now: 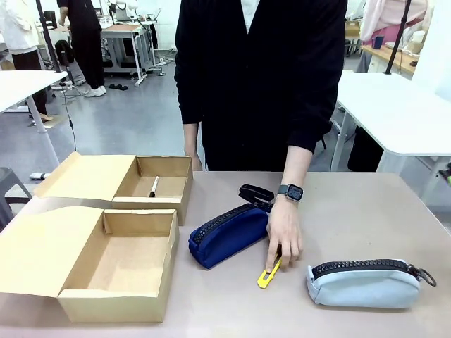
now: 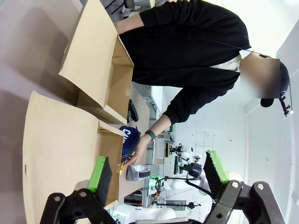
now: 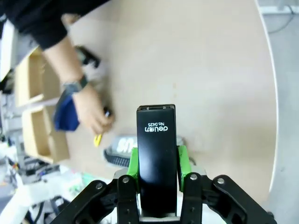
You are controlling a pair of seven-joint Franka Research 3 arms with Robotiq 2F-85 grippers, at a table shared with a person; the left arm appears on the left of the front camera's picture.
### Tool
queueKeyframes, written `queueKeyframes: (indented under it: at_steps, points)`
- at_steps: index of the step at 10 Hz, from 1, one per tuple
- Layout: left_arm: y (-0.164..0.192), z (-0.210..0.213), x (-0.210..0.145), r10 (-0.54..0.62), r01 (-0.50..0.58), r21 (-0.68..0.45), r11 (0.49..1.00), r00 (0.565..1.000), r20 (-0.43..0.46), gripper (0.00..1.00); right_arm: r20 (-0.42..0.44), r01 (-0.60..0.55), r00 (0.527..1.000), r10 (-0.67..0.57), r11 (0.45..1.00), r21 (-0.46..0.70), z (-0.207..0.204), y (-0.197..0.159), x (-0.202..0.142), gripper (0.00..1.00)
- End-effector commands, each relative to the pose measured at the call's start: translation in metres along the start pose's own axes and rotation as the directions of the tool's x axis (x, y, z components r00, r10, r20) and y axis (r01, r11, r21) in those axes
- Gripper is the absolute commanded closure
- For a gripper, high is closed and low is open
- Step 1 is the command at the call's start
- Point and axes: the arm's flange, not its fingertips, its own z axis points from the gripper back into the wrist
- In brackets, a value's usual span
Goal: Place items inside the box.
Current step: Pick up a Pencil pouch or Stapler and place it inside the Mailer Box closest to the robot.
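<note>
Stapler (image 3: 156,135) pinched in right hand (image 3: 158,159); left hand (image 2: 156,168) spread wide.

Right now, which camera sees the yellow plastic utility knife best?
The front view: the yellow plastic utility knife lies big and clear at the person's hand. In both wrist views it is a tiny yellow speck.

Yellow utility knife (image 1: 268,277): upper end was hidden under person's hand (image 1: 285,232). Larger box (image 1: 113,306): flap was cut by left edge.
</note>
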Motion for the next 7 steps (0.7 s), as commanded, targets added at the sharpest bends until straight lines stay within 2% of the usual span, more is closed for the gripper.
queueKeyframes:
  at_steps: [1,2,3,4,5,7]
  points:
    - [0.001,0.000,-0.001,-0.021,0.021,-0.016,1.000,1.000,-0.003,0.00,-0.030,-0.134,0.990,0.140,0.979,0.153,-0.003,0.005,-0.020,0.78]
    - [0.001,0.000,-0.001,-0.021,0.021,-0.016,1.000,1.000,-0.003,0.00,0.059,-0.034,0.998,0.026,0.987,0.154,-0.001,0.004,-0.015,0.78]
    - [0.001,0.000,-0.001,-0.021,0.021,-0.016,1.000,1.000,-0.003,0.00,-0.009,-0.064,0.998,0.065,0.996,0.068,0.013,0.003,-0.013,0.78]
    - [0.001,0.000,-0.001,-0.021,0.021,-0.016,1.000,1.000,-0.003,0.00,0.008,-0.067,0.998,0.067,0.992,0.105,0.017,0.006,-0.014,0.64]
    - [0.001,0.000,-0.001,-0.021,0.021,-0.016,1.000,1.000,-0.003,0.00,0.029,-0.066,0.998,0.064,0.993,0.101,0.013,0.009,-0.014,0.64]
    - [0.001,0.000,-0.001,-0.021,0.021,-0.016,1.000,1.000,-0.003,0.00,-0.031,-0.184,0.981,0.189,0.976,0.119,-0.006,0.052,-0.022,0.64]
